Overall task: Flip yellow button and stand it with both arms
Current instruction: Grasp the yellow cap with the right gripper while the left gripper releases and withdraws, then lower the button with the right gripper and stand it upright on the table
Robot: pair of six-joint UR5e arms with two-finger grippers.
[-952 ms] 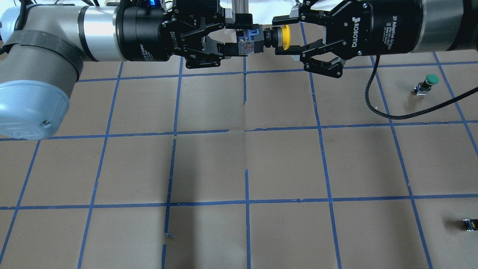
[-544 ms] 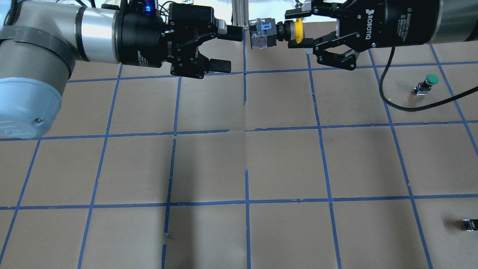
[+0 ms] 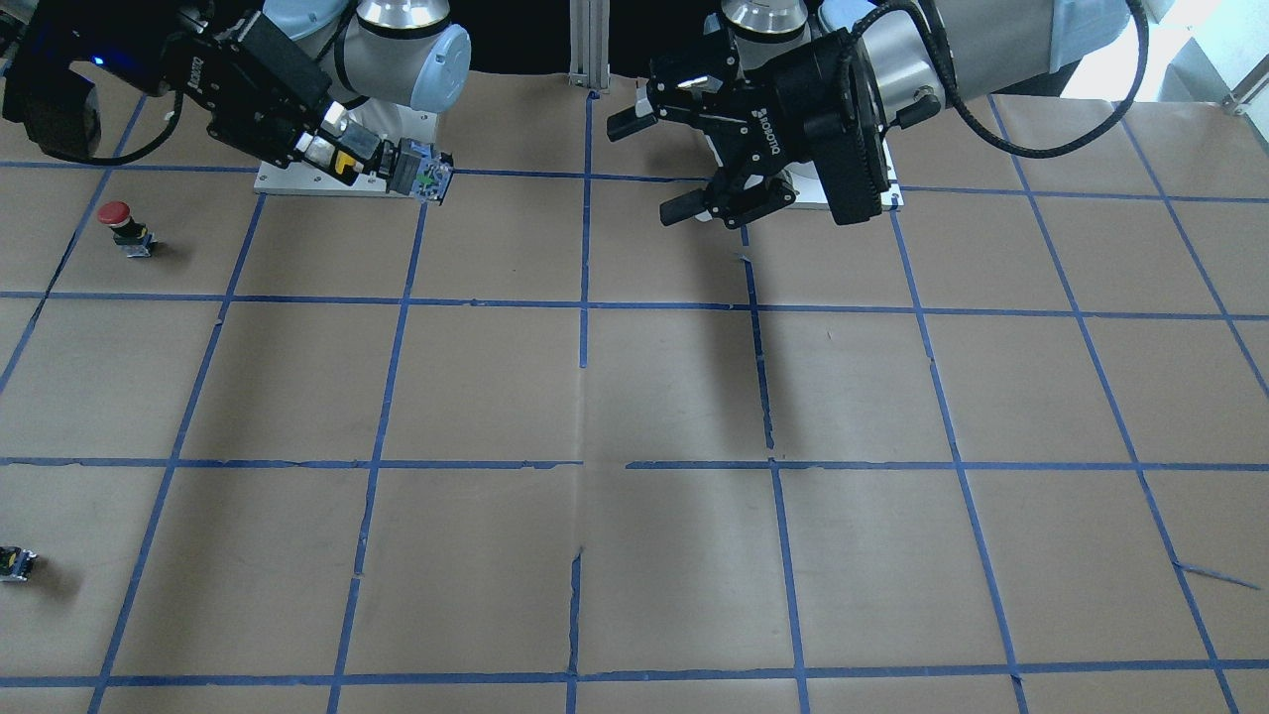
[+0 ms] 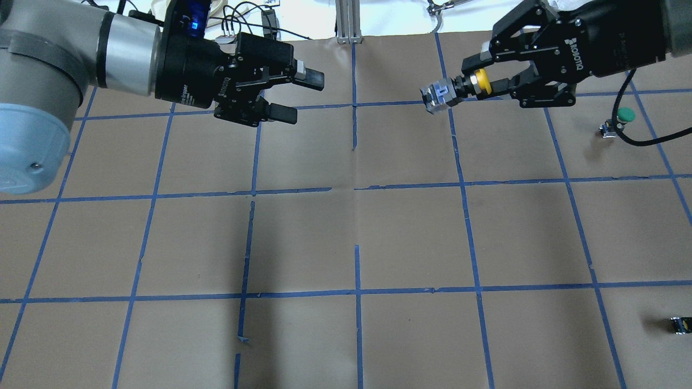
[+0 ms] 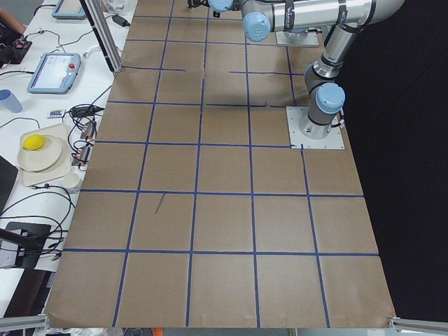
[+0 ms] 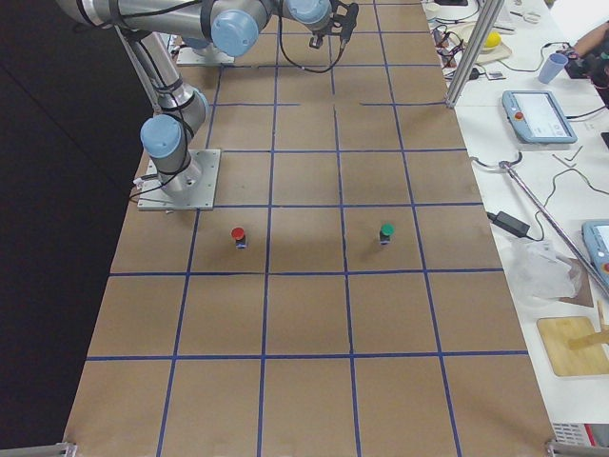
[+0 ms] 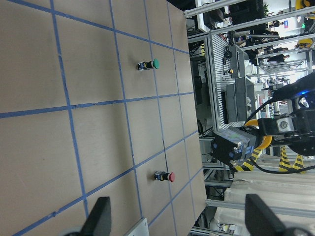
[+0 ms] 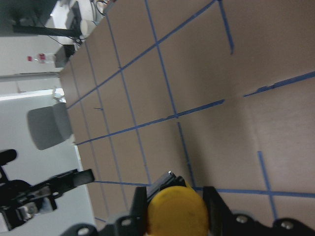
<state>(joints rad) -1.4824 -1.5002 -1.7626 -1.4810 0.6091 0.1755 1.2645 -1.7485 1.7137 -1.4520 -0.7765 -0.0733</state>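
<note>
Overhead exterior, left gripper (image 4: 299, 97) now spread empty and drawn back, right gripper (image 4: 485, 73) alone clamping yellow button (image 4: 457, 88)

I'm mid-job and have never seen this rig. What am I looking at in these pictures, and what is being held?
This is a two-armed robot at a table covered in brown paper with a blue tape grid. The overhead view looks from behind the robot. The front view faces it, so the sides swap there. Two views look along the table from its ends, and one camera rides on each wrist. The right claw is shut on the yellow button, gripped at its cap end and held sideways in the air. The left claw is open and empty. On the table are a green button and a red button.
</note>
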